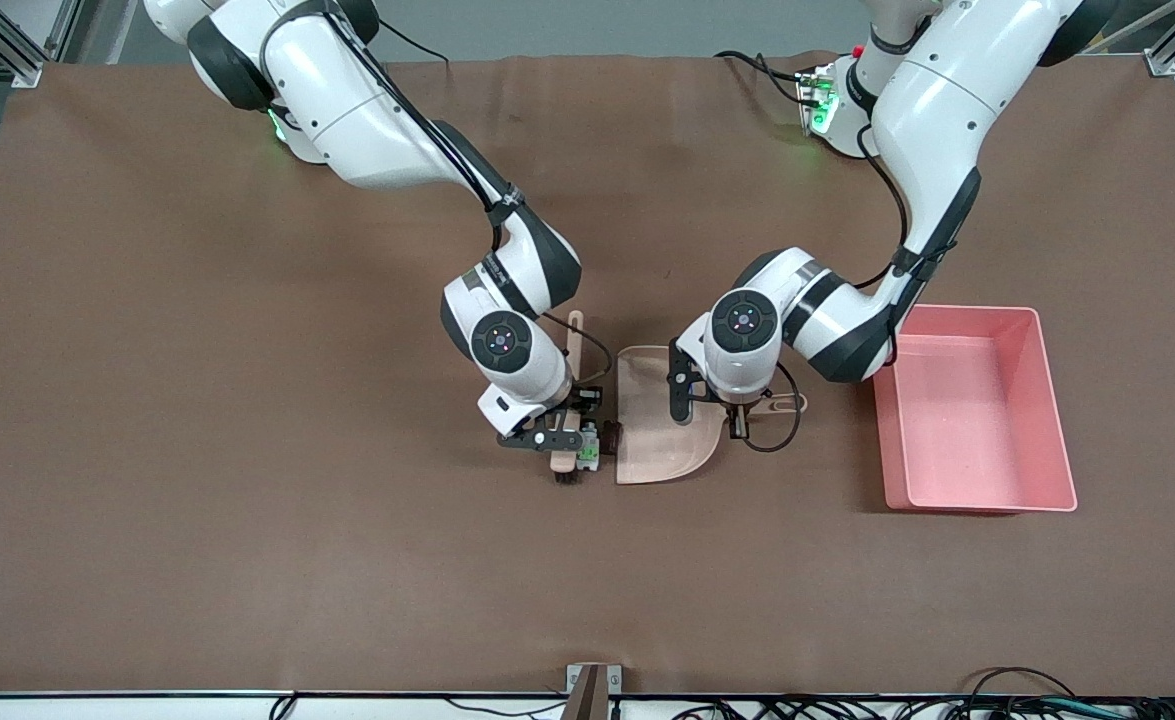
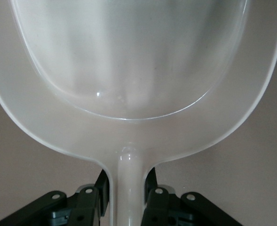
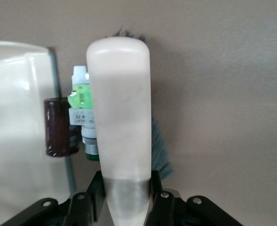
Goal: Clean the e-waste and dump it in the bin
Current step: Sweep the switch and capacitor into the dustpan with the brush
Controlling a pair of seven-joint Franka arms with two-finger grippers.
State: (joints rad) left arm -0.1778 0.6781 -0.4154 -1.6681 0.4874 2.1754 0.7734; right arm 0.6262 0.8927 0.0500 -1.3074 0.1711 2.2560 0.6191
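The right tool [image 3: 127,188] was clamped on the handle of a small beige brush [image 3: 122,117], with its dark bristles down on the brown worktop [image 1: 247,500]. The left tool [image 2: 127,188] was clamped on the handle of the beige dustpan [image 1: 659,430], which lay flat on the worktop. The brush stood at about nine o'clock from the dustpan, right at its open edge. Between the brush and that edge sat the e-waste: the white-grey part with the green label [image 3: 82,113] touched the brush, and the dark maroon block [image 3: 60,126] sat right at the dustpan's lip, maybe just on it. The inside of the dustpan looked bare, so the sweeping seemed nearly done but not finished. The pink bin [image 1: 977,500] stood well apart at three o'clock from the dustpan, toward the left arm's end of the worktop, with nothing in it. Pushing the parts in, lifting the dustpan and tipping it into the bin was all left to do.
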